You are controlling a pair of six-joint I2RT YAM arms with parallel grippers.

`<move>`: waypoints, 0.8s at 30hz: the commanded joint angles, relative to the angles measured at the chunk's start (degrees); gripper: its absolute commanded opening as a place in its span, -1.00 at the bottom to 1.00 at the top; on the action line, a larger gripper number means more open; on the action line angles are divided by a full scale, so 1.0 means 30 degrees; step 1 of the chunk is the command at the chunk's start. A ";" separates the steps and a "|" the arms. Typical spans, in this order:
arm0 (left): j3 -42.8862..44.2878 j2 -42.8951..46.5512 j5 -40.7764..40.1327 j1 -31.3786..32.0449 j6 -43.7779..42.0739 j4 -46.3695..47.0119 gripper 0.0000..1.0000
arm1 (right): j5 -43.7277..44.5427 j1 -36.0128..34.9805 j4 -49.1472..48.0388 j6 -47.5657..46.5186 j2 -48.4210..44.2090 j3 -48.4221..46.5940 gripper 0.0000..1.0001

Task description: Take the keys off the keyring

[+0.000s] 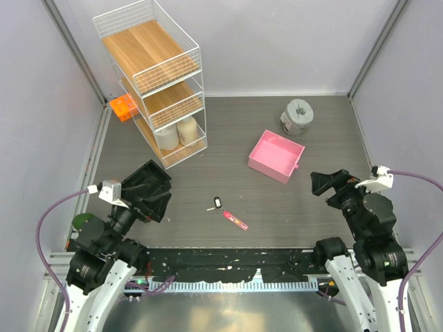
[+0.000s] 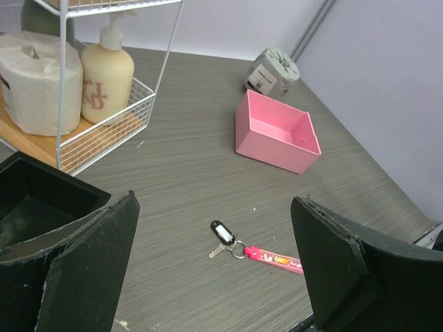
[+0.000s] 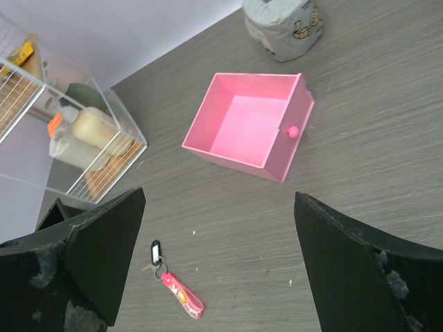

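Observation:
The keys (image 1: 217, 203), a black-headed tag with a small silvery key, lie flat on the dark table, joined by a metal ring to the keyring (image 1: 235, 220), a short pink-red strip. My left gripper (image 1: 158, 190) hovers open to their left, my right gripper (image 1: 331, 183) open well to their right. Neither touches them. In the left wrist view the keys (image 2: 223, 234) and keyring (image 2: 273, 259) lie on the table below the wide-open left gripper (image 2: 214, 202). In the right wrist view the keys (image 3: 155, 251) and keyring (image 3: 182, 295) lie low left of the open right gripper (image 3: 220, 199).
A pink tray (image 1: 299, 153) sits on the table to the right of the middle, with a grey roll (image 1: 297, 116) behind it. A white wire shelf (image 1: 156, 76) at back left holds a paper roll (image 2: 31, 83) and a soap bottle (image 2: 107, 72). An orange block (image 1: 121, 107) lies beside it.

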State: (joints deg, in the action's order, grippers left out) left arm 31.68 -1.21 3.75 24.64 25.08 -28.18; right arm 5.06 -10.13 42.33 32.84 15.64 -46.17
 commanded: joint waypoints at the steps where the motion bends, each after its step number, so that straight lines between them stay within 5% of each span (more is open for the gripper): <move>1: -0.0015 0.0170 -0.0719 0.0018 0.0515 -0.1354 0.98 | 0.2120 0.0008 0.0745 0.0453 -0.0932 -0.0313 0.91; 6: 0.0074 0.0199 -0.1103 0.0018 0.0546 -0.1709 0.98 | 0.2270 0.0008 0.0046 -0.0925 -0.2076 0.0563 0.91; 9: 0.0075 -0.0501 -0.0987 0.0018 0.0663 -0.1854 0.98 | -0.1029 0.0008 -0.1598 -0.2945 -0.2227 0.1386 0.91; 16: 0.0016 -0.2260 0.0331 0.0018 0.0429 -0.0978 0.98 | -0.5197 -0.0167 -0.1273 -0.4267 0.3540 0.0771 0.91; 24: -0.0979 -0.2496 0.0537 0.0018 0.0575 0.0136 0.98 | -0.0850 -0.6195 -0.3413 -0.3623 0.6146 0.1416 0.92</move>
State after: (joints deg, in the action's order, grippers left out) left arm 30.00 -8.23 3.73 24.64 26.63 -31.81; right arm -4.64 -20.18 38.28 22.17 30.09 -41.45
